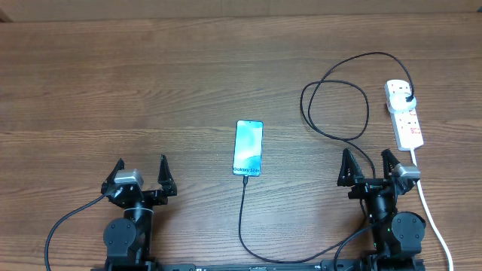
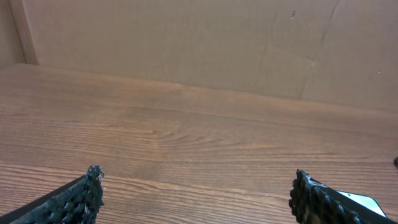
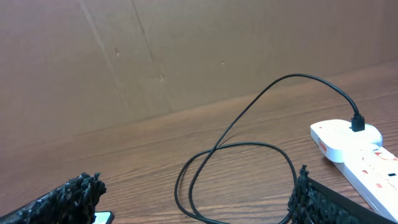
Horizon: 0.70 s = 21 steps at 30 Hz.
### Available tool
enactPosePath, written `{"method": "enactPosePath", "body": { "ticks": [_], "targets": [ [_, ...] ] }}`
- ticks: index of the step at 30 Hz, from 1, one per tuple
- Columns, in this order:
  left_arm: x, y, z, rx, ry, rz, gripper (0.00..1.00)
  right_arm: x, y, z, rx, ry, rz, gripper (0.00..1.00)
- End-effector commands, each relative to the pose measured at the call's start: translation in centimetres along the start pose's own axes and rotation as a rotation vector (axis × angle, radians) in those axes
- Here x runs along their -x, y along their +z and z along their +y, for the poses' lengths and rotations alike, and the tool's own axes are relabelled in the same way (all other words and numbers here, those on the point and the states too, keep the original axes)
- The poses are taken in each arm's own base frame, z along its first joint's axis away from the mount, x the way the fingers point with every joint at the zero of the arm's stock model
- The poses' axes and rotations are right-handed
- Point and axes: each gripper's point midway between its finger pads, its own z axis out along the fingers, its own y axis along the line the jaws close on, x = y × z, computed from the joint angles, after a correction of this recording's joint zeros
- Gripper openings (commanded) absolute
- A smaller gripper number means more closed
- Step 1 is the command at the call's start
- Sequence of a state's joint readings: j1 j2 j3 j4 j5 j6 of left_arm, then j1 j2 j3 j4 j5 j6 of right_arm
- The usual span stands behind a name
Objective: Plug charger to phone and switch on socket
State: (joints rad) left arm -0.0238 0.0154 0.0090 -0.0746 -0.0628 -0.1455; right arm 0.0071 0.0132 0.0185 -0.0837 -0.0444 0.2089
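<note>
- The phone (image 1: 248,147) lies flat near the middle of the table (image 1: 151,75). Its blue screen faces up.
- The charger (image 1: 242,207) is a thin black cable. One end touches the phone's end that faces the near edge. It runs down to the near edge and makes a big loop on the right side.
- Its black plug (image 1: 407,100) sits in the white socket (image 1: 410,132), near the far right corner.
- The left gripper (image 1: 141,167) is spread wide and holds nothing, by the near edge.
- The right gripper (image 1: 367,159) is spread wide too, empty, close to the socket.
</note>
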Motion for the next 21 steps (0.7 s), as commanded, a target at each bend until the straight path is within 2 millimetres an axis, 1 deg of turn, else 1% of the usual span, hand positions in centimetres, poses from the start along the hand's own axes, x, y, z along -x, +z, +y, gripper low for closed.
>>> {"method": "enactPosePath", "body": {
  "ticks": [1, 7, 18, 21],
  "targets": [
    [0.10, -0.02, 0.10, 0.001, 0.021, -0.009, 1.00, -0.27, 0.04, -0.33, -0.013, 0.000, 0.000, 1.00],
    [0.10, -0.02, 0.10, 0.001, 0.021, -0.009, 1.00, -0.27, 0.04, -0.35, -0.014, 0.000, 0.000, 1.00],
    [0.10, -0.02, 0.10, 0.001, 0.021, -0.009, 1.00, -0.01, -0.03, -1.05, -0.049, -0.009, -0.013, 1.00],
    [0.10, -0.02, 0.10, 0.001, 0.021, -0.009, 1.00, 0.02, -0.04, -1.22, -0.054, -0.083, -0.012, 1.00]
  ]
}}
